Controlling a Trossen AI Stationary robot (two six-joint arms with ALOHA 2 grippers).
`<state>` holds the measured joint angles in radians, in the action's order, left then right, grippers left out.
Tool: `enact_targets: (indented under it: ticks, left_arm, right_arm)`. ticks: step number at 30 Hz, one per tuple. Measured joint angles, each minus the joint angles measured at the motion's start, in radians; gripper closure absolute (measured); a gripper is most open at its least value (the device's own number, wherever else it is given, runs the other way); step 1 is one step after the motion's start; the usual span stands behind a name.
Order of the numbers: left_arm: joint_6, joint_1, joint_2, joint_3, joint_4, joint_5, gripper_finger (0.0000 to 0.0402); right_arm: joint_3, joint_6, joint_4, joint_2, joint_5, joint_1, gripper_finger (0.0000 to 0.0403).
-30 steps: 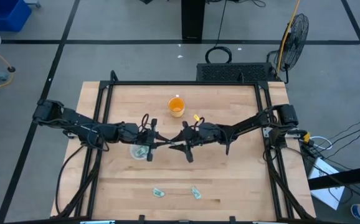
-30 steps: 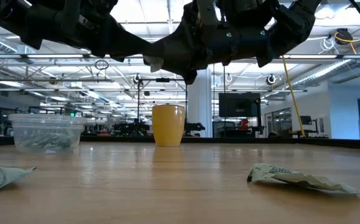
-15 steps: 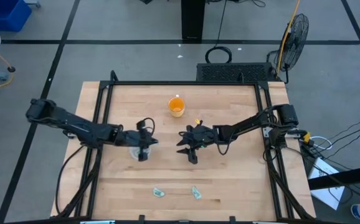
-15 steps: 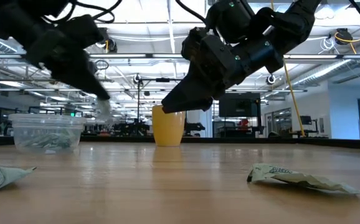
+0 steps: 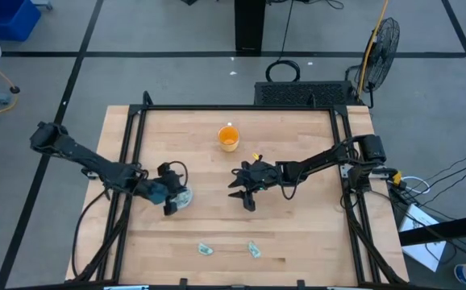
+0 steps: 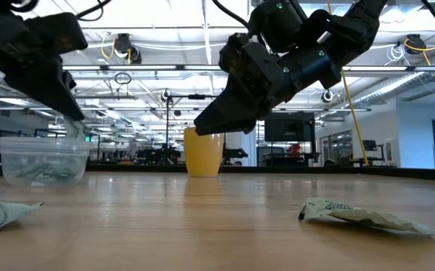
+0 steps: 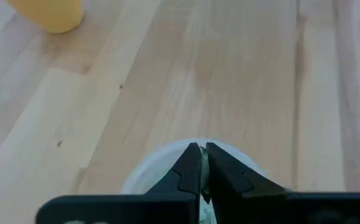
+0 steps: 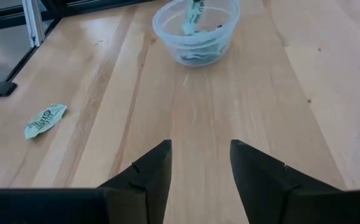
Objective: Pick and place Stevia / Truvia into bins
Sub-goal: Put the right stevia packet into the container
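My left gripper (image 5: 174, 202) is above the clear cup (image 5: 183, 197), fingers pointing down into it and shut on a pale green Stevia packet (image 8: 194, 14). Several more packets lie inside the cup (image 8: 196, 38), which stands upright on its base. My right gripper (image 5: 241, 192) hovers open above the table's middle, to the cup's right, touching nothing; its fingers stand wide apart in the right wrist view (image 8: 198, 163). Two crumpled packets (image 5: 205, 249) (image 5: 254, 249) lie flat near the table's near edge. My left gripper pinches one Stevia packet between its two fingers (image 7: 192, 163), coming from above and slanting in from the table's left. A thin pale strip (image 7: 203, 194) shows between the shut fingers. The packet hangs upright below them, its lower end (image 8: 189, 28) inside the cup.
An orange cup (image 5: 228, 138) stands toward the far edge. A dark metal frame (image 5: 233, 108) runs around the table top. Bare wood lies between the clear cup and the two loose packets.
The two grippers were close together above the table's middle. My left gripper has swung toward the table's left and come down over the clear cup, tipping its fingers downward. My right gripper drew back a little toward the right, then kept still. The cup slid slightly left.
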<state>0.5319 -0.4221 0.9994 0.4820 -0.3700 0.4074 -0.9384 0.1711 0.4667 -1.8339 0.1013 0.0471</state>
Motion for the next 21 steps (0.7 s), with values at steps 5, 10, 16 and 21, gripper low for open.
enact_targets:
  ticks: [5,10,16,21]
  left_arm:
    - [0.055,-0.034,-0.004,0.0,-0.054,-0.008,0.0366]
    - [0.162,-0.046,0.027,0.0,-0.141,-0.013,0.0377]
    - [0.117,-0.045,0.09,0.0,-0.079,-0.027,0.0347]
    - [0.064,-0.045,0.12,0.0,0.004,-0.041,0.0282]
  right_arm:
    - [0.001,0.038,0.01,0.0,0.0,0.0,0.0245]
    - [0.001,0.056,0.039,0.0,0.002,0.0,0.0245]
    - [0.001,0.052,0.036,0.0,0.028,0.02,0.0245]
    - [0.001,0.045,0.044,0.0,0.067,0.049,0.0245]
